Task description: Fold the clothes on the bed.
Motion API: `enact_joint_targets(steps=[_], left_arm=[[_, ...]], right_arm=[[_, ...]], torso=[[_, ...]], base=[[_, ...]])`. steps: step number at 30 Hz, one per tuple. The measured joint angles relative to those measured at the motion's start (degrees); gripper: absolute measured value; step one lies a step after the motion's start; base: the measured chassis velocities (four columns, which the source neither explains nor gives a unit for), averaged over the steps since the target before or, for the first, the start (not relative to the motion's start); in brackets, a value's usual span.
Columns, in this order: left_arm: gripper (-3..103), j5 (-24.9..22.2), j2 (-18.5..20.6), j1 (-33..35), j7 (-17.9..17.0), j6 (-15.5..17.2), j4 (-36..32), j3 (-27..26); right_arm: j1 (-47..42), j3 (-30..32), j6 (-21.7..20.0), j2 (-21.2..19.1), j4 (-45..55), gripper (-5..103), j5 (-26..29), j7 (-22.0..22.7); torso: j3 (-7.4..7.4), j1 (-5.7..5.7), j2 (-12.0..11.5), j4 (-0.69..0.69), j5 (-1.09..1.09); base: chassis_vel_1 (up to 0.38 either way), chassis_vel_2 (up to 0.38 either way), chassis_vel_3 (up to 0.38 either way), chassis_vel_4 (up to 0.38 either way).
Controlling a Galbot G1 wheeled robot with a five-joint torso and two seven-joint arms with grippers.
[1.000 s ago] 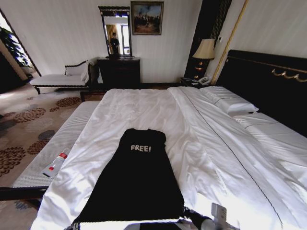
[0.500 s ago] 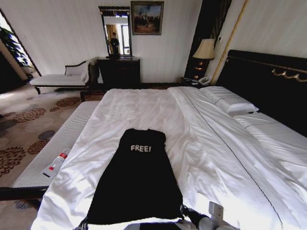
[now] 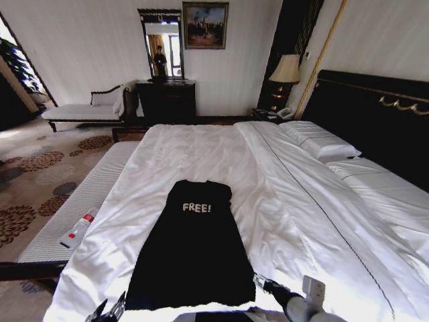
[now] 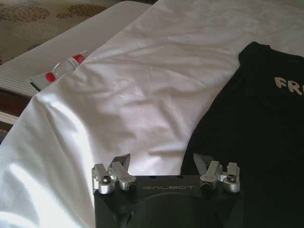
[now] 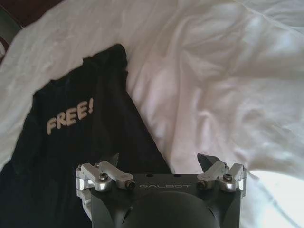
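Lying flat on the big white bed (image 3: 295, 201), the black T-shirt (image 3: 191, 255) shows "FREE!". A small tube (image 4: 57, 72) rests on the striped bench (image 3: 74, 208) beside it. Both end effectors, left (image 4: 161, 164) and right (image 5: 161, 164), are spread at the shirt's near corners.

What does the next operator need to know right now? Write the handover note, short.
Left gripper: open, empty, at the near left hem corner of the T-shirt.
Right gripper: open, empty, at the near right hem corner.
The T-shirt lies spread flat on the bed, sleeves already folded in, "FREE!" lettering face up at the far end.
Done: the shirt is laid out flat.
Left: fold the shirt across its length, hem end toward the collar end, judging from how it lies.
A small tube lies on the bench beside the bed; not part of the job.
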Motion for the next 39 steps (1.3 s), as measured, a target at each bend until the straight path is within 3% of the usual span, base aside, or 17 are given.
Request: enact_joint_targets(steps=[2, 3, 5, 8, 11, 14, 19, 23, 28, 35, 39], left_arm=[[82, 0.59, -0.04, -1.31, 0.27, -0.01, -0.46, -0.69], [82, 0.59, -0.04, -1.31, 0.27, -0.01, -0.46, -0.69], [92, 2.84, -0.13, -3.42, 0.95, 0.03, -0.21, -0.74], [99, 9.95, -0.26, -8.15, 2.20, 0.11, 1.17, 0.29], [100, 12.98, 0.41, -11.87, 2.60, 0.71, 1.44, 1.59], [100, 13.11, 2.27, -18.00, 2.05, 3.59, 0.51, 4.61], [100, 8.75, 5.57, -26.16, -0.12, 6.13, 0.73, 9.00], [100, 7.55, 7.26, -27.42, 0.49, 5.58, 1.45, 9.92], [100, 5.89, 8.36, -27.43, 2.07, 3.57, 2.95, 9.93], [100, 4.76, 7.99, -27.96, 2.36, 3.41, 3.57, 9.63], [100, 3.28, 8.18, -28.35, 2.28, 3.36, 3.47, 9.03]], right_arm=[[4.53, 2.31, 0.85, -2.46, -1.39, 98, 7.05, -0.70], [4.53, 2.31, 0.85, -2.46, -1.39, 98, 7.05, -0.70], [9.68, 3.51, 1.32, -5.17, -4.04, 100, 13.44, -1.42], [19.05, 2.78, 1.44, -8.27, -9.53, 100, 20.05, -2.08], [24.19, 0.66, 1.28, -9.80, -13.76, 100, 21.84, -2.49], [31.69, -2.79, 0.68, -12.39, -21.49, 100, 23.04, -3.43], [43.36, -7.48, 0.08, -14.43, -33.76, 100, 23.20, -5.05], [49.00, -10.16, -0.09, -14.10, -39.96, 100, 22.41, -7.28], [58.62, -15.11, -1.81, -10.24, -53.88, 100, 19.74, -12.00], [69.60, -21.39, 1.49, -3.88, -71.35, 99, 11.87, -19.60], [73.03, -20.70, 2.45, -0.92, -78.62, 96, 9.51, -21.06]], torso=[[0.00, 0.00, 0.00, 0.00, 0.00], [0.00, 0.00, 0.00, 0.00, 0.00], [0.00, 0.00, 0.00, -0.01, 0.02], [0.00, 0.00, 0.00, 0.02, 0.01], [0.01, 0.01, -0.01, 0.01, 0.02], [0.01, 0.01, -0.01, -0.01, 0.00], [0.02, 0.02, -0.01, -0.02, -0.01], [0.02, 0.03, -0.02, 0.00, 0.00], [0.00, 0.00, -0.01, 0.00, -0.01], [0.01, 0.02, -0.02, 0.01, 0.00], [0.00, 0.00, -0.01, 0.01, -0.01]], base=[[0.000, 0.000, 0.000, 0.000], [0.000, 0.000, 0.000, 0.000], [0.000, 0.000, 0.000, 0.000], [0.000, 0.000, 0.000, 0.000], [0.000, 0.000, 0.000, 0.000], [0.000, 0.000, 0.000, 0.000], [0.000, 0.000, 0.000, 0.000], [0.000, 0.000, 0.000, 0.000], [0.000, 0.000, 0.000, 0.000], [0.000, 0.000, 0.000, 0.000], [0.000, 0.000, 0.000, 0.000]])
